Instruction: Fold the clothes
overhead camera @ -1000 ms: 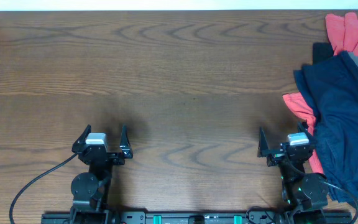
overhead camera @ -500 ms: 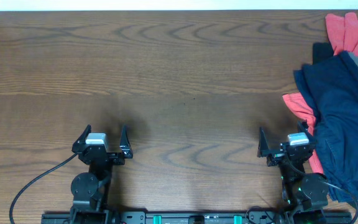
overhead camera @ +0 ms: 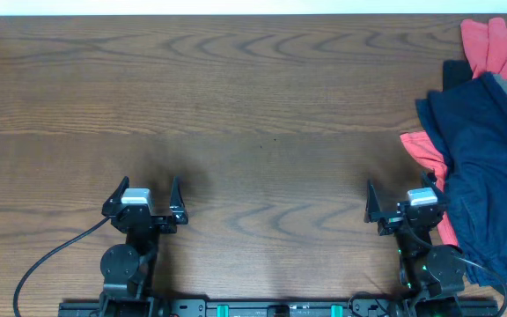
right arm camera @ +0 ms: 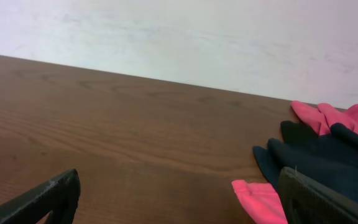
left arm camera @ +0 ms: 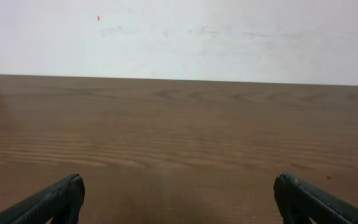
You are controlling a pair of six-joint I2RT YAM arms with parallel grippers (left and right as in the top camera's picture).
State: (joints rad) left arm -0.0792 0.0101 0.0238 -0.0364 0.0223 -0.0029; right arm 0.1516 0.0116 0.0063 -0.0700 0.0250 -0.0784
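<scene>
At the near left edge of the wooden table [overhead camera: 271, 106], the left claw [overhead camera: 146, 187] is held raised with its 2 fingers spread wide apart and nothing between them. A black cable [overhead camera: 51, 260] curls away from its base toward the left. In the left wrist view the left claw [left arm camera: 178, 186] shows only as 2 dark fingertips at the bottom corners, with bare wood grain ahead and a white wall [left arm camera: 179, 37] beyond the far edge. Further right, the right claw [overhead camera: 400, 187] hovers near the front edge, its fingers likewise spread and gripping nothing. Its right finger lies just beside the heap of clothes [overhead camera: 487, 176]. The heap fills the table's right side: a dark navy garment [overhead camera: 491, 167] is draped over coral cloth [overhead camera: 425, 150] that pokes out at its left edge, and more coral [overhead camera: 495, 44] shows at the far right corner. The right wrist view shows the right claw [right arm camera: 179, 180] open, with navy folds [right arm camera: 316, 155] and coral edges [right arm camera: 340, 118] to its right.
</scene>
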